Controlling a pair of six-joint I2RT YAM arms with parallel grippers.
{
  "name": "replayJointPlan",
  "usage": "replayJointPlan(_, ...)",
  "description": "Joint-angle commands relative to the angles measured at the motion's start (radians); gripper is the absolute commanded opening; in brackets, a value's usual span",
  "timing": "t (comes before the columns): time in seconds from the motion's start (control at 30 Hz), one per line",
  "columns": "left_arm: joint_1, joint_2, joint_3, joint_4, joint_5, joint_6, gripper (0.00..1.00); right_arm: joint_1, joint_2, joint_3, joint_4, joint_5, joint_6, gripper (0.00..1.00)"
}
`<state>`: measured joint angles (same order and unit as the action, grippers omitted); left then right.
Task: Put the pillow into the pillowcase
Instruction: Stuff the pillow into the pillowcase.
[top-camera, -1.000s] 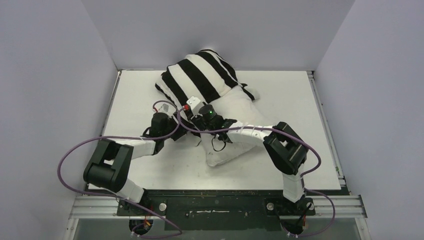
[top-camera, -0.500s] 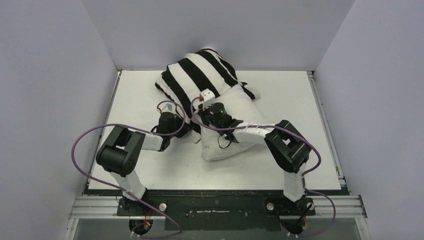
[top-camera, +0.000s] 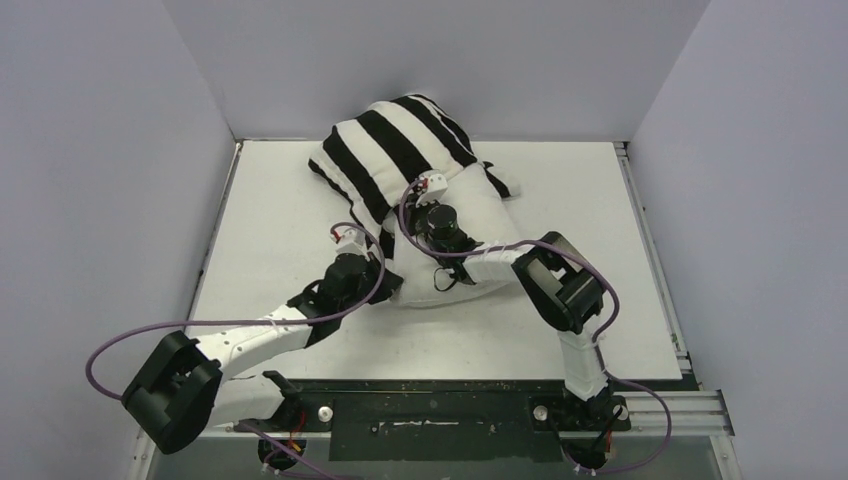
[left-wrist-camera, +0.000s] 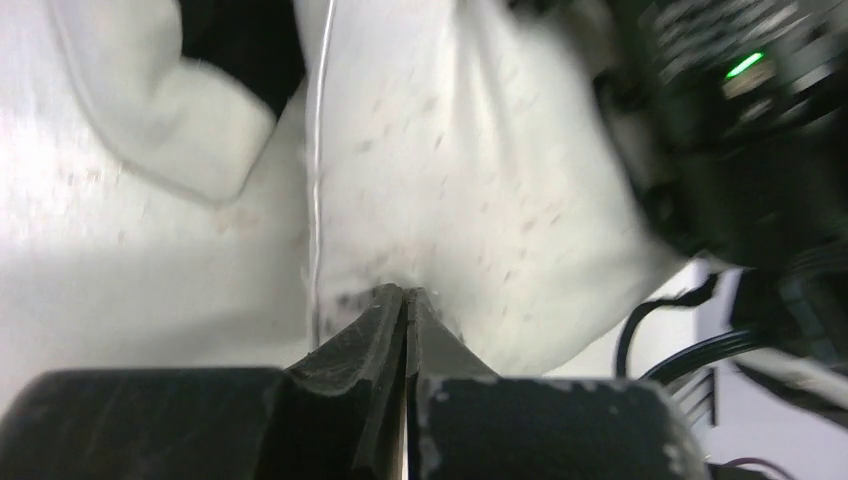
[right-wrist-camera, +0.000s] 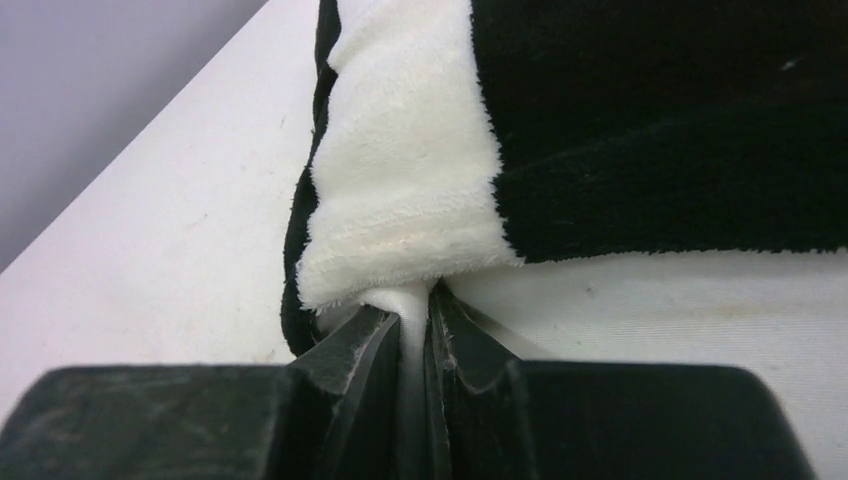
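The off-white pillow (top-camera: 490, 225) lies at the table's back centre, its far half inside the black-and-white striped pillowcase (top-camera: 390, 140). My left gripper (top-camera: 388, 283) is at the pillow's near-left corner. In the left wrist view its jaws (left-wrist-camera: 406, 292) are shut, with a small pucker of the pillow's cloth (left-wrist-camera: 450, 180) at the tips. My right gripper (top-camera: 424, 196) sits at the pillowcase's open edge. In the right wrist view it (right-wrist-camera: 432, 295) is shut on a white fold under the fuzzy hem of the pillowcase (right-wrist-camera: 620, 120), above the bare pillow (right-wrist-camera: 700, 310).
The white table (top-camera: 280, 220) is walled by grey panels on the left, back and right. My right forearm (top-camera: 480, 265) lies across the pillow's near half. Its black wrist with a green light (left-wrist-camera: 745, 65) hangs close to the left gripper. Purple cables loop beside both arms.
Both grippers have shut. The left arm has moved right and a little toward the near side, to the pillow's corner. The right gripper moved toward the back, and the pillow slid further back and left.
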<state>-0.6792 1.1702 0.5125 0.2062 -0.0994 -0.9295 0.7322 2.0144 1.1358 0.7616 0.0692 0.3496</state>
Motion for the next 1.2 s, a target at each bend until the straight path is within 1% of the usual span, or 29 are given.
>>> replayJointPlan(0.0,-0.042,0.033,-0.03,-0.047,-0.064,-0.028,0.0,-0.048,0.094,0.017,0.189,0.0,0.09,0.0)
replayJointPlan(0.07,-0.02,0.007,0.011,-0.058,-0.066,0.028,0.0,-0.048,0.076,-0.024,0.202,-0.046,0.08,0.01)
replayJointPlan(0.1,-0.005,-0.002,0.053,-0.085,-0.071,0.066,0.0,-0.045,0.05,-0.038,0.183,-0.052,0.062,0.06)
replayJointPlan(0.13,0.012,-0.001,0.102,-0.124,-0.079,0.122,0.04,-0.045,0.019,-0.049,0.154,-0.051,0.049,0.1)
replayJointPlan(0.2,0.054,0.01,0.19,-0.2,-0.097,0.171,0.21,-0.055,-0.056,-0.054,0.076,-0.058,0.03,0.11)
replayJointPlan(0.23,0.086,0.015,0.213,-0.204,-0.077,0.174,0.32,-0.062,-0.077,-0.041,0.019,-0.061,0.021,0.09)
replayJointPlan(0.27,0.126,0.017,0.213,-0.192,-0.04,0.163,0.42,-0.068,-0.096,-0.031,-0.024,-0.062,0.006,0.05)
replayJointPlan(0.3,0.172,0.019,0.195,-0.148,0.005,0.152,0.49,-0.073,-0.11,-0.033,-0.041,-0.062,-0.008,0.01)
replayJointPlan(0.37,0.242,0.033,0.136,-0.072,0.057,0.136,0.57,-0.089,-0.129,-0.04,-0.038,-0.112,-0.008,0.0)
replayJointPlan(0.4,0.276,0.044,0.105,-0.028,0.083,0.134,0.58,-0.1,-0.134,-0.037,-0.038,-0.15,0.004,0.0)
replayJointPlan(0.47,0.309,0.076,0.058,0.035,0.09,0.125,0.6,-0.113,-0.138,-0.024,-0.033,-0.193,0.018,0.0)
replayJointPlan(0.57,0.316,0.151,0.012,0.176,0.14,0.098,0.64,-0.122,-0.139,0.005,-0.021,-0.236,0.04,0.0)
replayJointPlan(0.63,0.299,0.205,0.002,0.26,0.157,0.085,0.66,-0.13,-0.138,0.027,-0.019,-0.263,0.061,0.0)
replayJointPlan(0.7,0.279,0.258,0.002,0.294,0.132,0.083,0.67,-0.132,-0.137,0.056,-0.036,-0.268,0.065,0.0)
replayJointPlan(0.8,0.263,0.349,-0.017,0.432,0.122,0.05,0.68,-0.139,-0.131,0.076,-0.037,-0.279,0.09,0.0)
replayJointPlan(0.87,0.245,0.41,-0.008,0.487,0.107,0.037,0.68,-0.141,-0.129,0.081,-0.032,-0.285,0.101,0.0)
replayJointPlan(0.97,0.22,0.518,0.012,0.615,0.073,0.003,0.68,-0.143,-0.122,0.079,-0.007,-0.285,0.134,0.0)
replayJointPlan(1.0,0.211,0.553,0.022,0.653,0.07,-0.011,0.66,-0.144,-0.118,0.078,0.004,-0.287,0.143,0.0)
replayJointPlan(1.07,0.199,0.6,0.024,0.743,0.082,-0.047,0.38,-0.145,-0.115,0.078,0.019,-0.286,0.156,0.0)
replayJointPlan(1.13,0.182,0.568,-0.005,0.803,0.092,-0.084,0.06,-0.154,-0.112,0.075,0.029,-0.283,0.171,0.0)
replayJointPlan(1.17,0.168,0.519,-0.009,0.774,0.095,-0.083,0.0,-0.162,-0.11,0.072,0.04,-0.281,0.191,0.0)
